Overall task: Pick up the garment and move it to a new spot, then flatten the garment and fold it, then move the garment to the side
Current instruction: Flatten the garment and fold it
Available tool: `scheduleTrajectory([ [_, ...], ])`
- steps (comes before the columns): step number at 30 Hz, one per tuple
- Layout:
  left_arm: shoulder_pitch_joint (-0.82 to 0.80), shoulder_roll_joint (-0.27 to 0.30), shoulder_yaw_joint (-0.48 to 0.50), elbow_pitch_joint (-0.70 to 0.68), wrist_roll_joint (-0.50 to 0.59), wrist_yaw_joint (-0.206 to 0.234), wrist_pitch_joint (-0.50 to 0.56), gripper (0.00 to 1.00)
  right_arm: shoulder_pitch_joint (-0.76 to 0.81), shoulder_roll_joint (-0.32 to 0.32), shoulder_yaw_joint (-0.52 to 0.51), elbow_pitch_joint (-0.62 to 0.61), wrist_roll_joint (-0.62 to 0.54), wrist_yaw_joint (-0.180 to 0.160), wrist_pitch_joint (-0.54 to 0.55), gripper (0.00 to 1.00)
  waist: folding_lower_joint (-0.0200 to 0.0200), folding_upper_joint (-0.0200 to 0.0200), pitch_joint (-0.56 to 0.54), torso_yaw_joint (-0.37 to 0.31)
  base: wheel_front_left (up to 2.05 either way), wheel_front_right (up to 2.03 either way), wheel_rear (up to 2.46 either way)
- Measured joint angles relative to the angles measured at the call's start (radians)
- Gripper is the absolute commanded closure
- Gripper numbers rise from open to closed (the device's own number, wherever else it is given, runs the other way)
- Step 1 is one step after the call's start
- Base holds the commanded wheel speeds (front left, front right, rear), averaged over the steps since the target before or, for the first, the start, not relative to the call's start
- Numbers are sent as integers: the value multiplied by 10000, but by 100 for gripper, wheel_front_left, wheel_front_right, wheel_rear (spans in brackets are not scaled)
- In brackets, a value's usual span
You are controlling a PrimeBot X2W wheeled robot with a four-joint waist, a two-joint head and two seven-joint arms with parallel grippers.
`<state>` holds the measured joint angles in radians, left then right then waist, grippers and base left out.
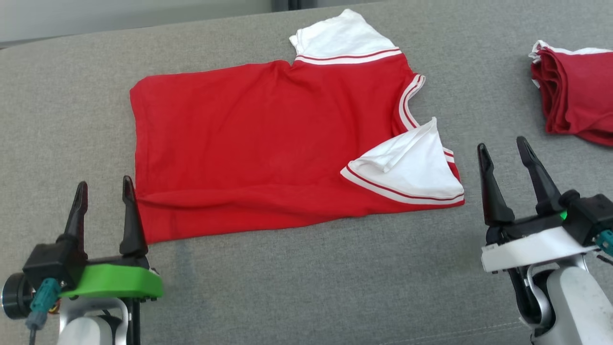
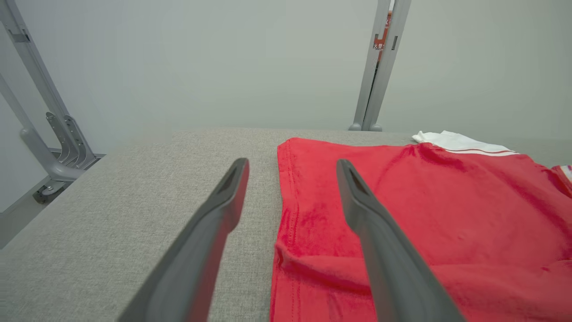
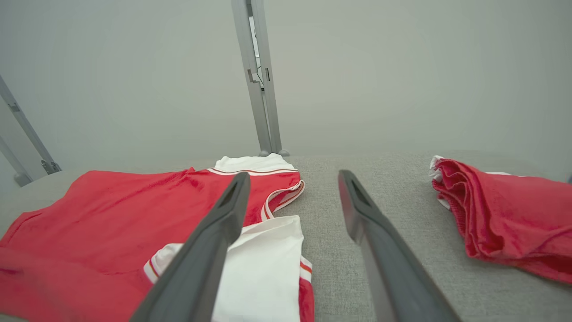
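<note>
Red garment [image 1: 249, 143] is lying spread across the middle of the grey fabric worktop [image 1: 306, 287], one white sleeve folding in over its body. The left end effector [image 1: 105, 182] is hovering at the near hem corner, fingers wide apart and gripping nothing. The right end effector [image 1: 501, 143] is gaping empty beside the sleeve. A folded red pile [image 1: 577, 96] is sitting far right.

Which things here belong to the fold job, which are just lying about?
Job: red shirt, spread on the grey surface; left gripper and right gripper, both open.
Lying about: folded red garment at the right; metal post behind.
</note>
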<state>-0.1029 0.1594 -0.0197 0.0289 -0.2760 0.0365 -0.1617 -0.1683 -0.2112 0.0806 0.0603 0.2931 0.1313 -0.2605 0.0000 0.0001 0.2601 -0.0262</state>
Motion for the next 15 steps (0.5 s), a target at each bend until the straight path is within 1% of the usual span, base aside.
scheduleTrajectory([
  [2,338,-63,-98,-221,174,105,-98,0,439,171,-111,-301,-146,0,25,0,0,0,-164,-33,0,0,0],
  [6,795,-46,-155,-288,228,155,-67,0,1037,393,-245,-754,-326,0,219,0,0,0,-426,-84,0,0,0],
  [13,1047,25,-265,-244,215,163,194,0,1408,545,-414,-1127,-403,0,495,0,0,0,-657,-183,0,0,0],
  [15,1031,44,-284,-52,136,104,286,0,1419,562,-414,-1131,-403,0,591,0,0,-1,-631,-188,0,0,0],
])
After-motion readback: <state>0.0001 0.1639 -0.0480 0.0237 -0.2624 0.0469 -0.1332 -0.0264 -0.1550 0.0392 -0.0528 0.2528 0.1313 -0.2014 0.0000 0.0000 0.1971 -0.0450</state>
